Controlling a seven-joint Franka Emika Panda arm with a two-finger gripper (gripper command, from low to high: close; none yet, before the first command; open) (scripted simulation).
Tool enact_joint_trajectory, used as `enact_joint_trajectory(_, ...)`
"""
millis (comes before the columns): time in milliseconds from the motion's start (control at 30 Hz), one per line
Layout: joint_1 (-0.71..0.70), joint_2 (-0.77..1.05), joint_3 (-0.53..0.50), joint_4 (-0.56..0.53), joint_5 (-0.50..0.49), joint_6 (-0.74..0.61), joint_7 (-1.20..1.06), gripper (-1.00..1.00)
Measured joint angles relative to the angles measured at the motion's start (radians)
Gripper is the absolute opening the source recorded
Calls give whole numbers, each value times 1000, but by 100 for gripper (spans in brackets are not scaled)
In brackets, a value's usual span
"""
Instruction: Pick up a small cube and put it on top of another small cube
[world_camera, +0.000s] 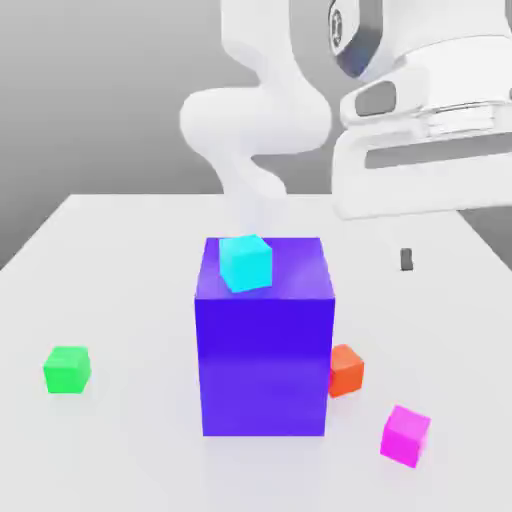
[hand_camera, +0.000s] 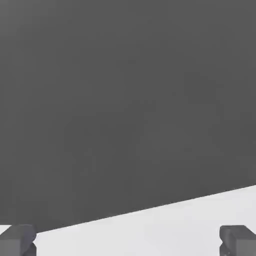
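To the exterior view's right of the big blue block (world_camera: 264, 365), the pink cube (world_camera: 405, 437) lies on the table (world_camera: 130, 460), a little nearer the viewer. The green cube (world_camera: 67, 370) sits well apart on the block's other side. Above and to the right of the block, the gripper (hand_camera: 128, 240) is spread wide and empty. The step seems to be reaching for the pink cube; next, the gripper should line up over it and descend, avoiding the orange cube (world_camera: 344, 371) beside the block.
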Motion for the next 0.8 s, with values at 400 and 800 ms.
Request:
enact_joint_trajectory(400,156,412,-104,-113,-222,215,505,0)
enact_joint_trajectory(800,162,401,-107,-117,-207,209,496,-100)
